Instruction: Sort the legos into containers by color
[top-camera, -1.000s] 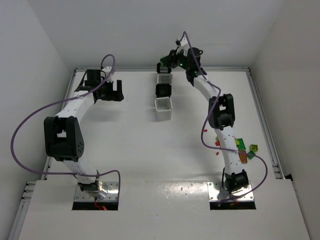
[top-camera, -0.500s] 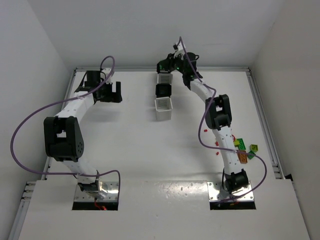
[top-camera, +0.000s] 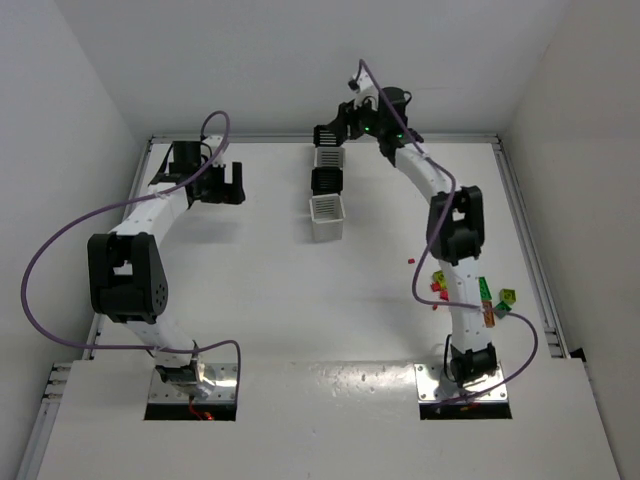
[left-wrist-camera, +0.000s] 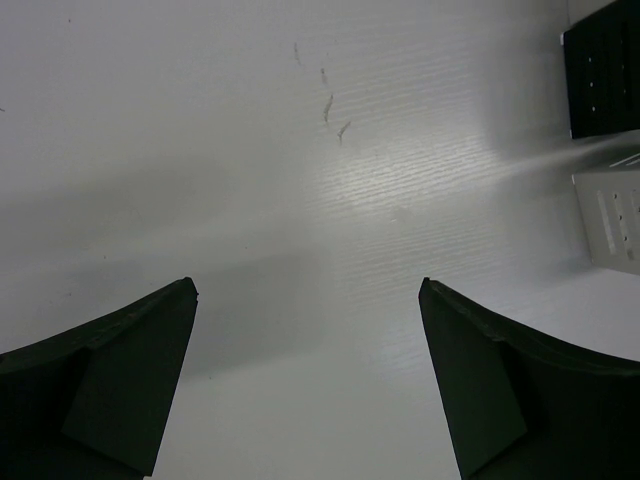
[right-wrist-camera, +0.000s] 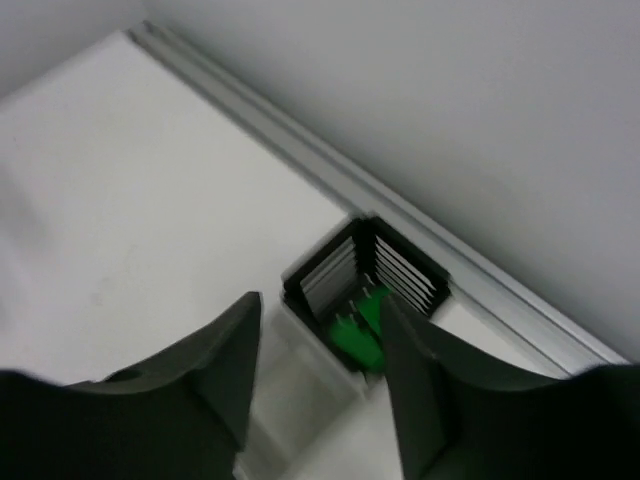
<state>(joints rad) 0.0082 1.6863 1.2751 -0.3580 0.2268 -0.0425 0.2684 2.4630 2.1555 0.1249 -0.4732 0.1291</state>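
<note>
Bright, even light and soft shadows in the top view. Glare streaks the table at right in the left wrist view. The right wrist view is blurred.

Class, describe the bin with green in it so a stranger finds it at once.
On the white table, four bins run in a row to the far edge. Take the black bin, green brick inside, at the far end against the metal rail. The other black bin sits mid-row between white ones.

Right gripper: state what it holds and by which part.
Nothing. The right gripper is open; a green lego lies in the black container beneath it.
</note>
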